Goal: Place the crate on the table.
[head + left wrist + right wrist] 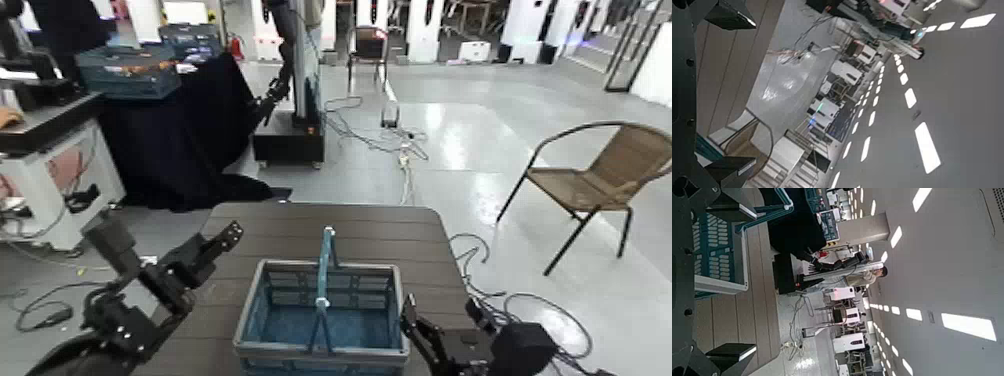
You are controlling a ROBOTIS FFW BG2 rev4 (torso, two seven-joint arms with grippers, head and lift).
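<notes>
The blue-grey latticed crate (322, 318) with its upright light-blue handle (325, 265) stands on the near part of the dark brown slatted table (390, 235). My left gripper (218, 247) is open and empty, just left of the crate and apart from it. In the left wrist view the open gripper (728, 90) frames table planks and floor. My right gripper (412, 330) is open, close beside the crate's right near corner. In the right wrist view the crate (719, 247) lies just past the open gripper (731, 280), over the table planks (760, 298).
A black-draped table (180, 125) with darker teal crates (130, 68) stands at the far left, a white workbench (50, 170) nearer left. A wicker chair (600, 180) stands to the right. Another robot's base (290, 140) and floor cables (400, 140) lie beyond the table.
</notes>
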